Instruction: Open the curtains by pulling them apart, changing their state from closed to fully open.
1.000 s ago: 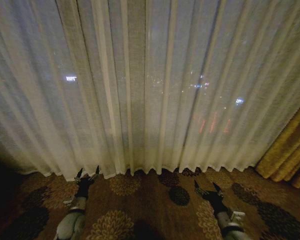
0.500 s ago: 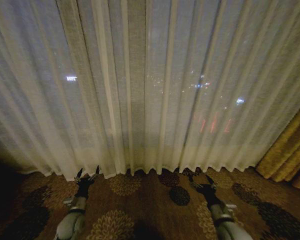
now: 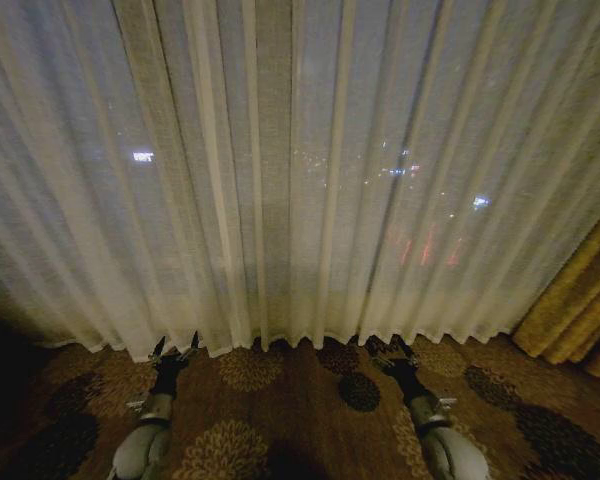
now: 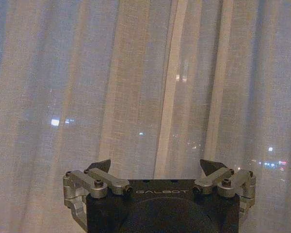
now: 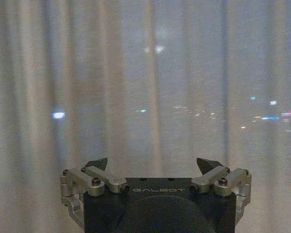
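Both claws wide open, left gripper at 7 o'clock, right gripper at 5; thin curtains might slip out

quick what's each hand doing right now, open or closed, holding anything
Left hand: open, empty, just short of the curtains.
Right hand: open, empty, also near the hem.

Floral-patterned brown carpet covers the near floor. Golden-yellow drape hangs at far right, reaching the carpet.
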Controlling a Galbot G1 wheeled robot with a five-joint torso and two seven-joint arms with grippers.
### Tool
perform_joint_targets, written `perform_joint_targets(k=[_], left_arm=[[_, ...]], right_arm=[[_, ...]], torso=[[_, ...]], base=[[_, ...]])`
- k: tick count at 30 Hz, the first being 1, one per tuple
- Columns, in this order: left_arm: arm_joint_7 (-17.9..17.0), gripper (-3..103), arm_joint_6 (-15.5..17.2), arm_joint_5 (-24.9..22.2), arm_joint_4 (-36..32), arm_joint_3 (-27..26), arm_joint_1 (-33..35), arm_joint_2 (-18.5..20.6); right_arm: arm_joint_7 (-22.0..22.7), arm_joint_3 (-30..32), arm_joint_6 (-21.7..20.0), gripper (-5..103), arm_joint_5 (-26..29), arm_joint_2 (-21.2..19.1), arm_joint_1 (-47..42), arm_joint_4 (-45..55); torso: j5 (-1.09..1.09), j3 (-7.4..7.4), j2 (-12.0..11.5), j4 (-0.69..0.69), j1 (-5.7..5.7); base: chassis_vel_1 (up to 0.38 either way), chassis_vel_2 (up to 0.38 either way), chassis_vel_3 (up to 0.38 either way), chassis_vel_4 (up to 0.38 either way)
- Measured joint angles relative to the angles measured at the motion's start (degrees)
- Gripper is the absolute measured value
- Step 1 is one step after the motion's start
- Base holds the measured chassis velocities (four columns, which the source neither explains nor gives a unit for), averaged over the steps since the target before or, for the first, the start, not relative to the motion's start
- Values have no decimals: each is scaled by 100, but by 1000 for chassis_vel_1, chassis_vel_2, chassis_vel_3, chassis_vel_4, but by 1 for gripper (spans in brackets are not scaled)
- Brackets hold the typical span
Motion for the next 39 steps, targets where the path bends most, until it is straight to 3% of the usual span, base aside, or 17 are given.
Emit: perform_joint_targets(k=[4,16,33,39], left_arm=[[0,100,0,0,0,0,0,0],[0,100,0,0,0,0,0,0],[0,100,0,0,-1,-1,-1,0],[0,100,0,0,0,-1,-1,0]], right_arm=[[-25,-187,89,100,-35,158,51,-130],[-88,-222,87,100,-54,126,95,-227],[-202,-256,177,100,-43,139,115,-248],[-32,-387,171,100,91,209,165,-222]], torso=[[-1,0,1,0,0],[-2,-1,1,0,-1],[-1,-2,2,0,-1],[-4,-1,0,0,-1]], base=[[0,0,0,0],[-120,127,124,-120],[-330,325,333,-327],[-296,331,304,-344]])
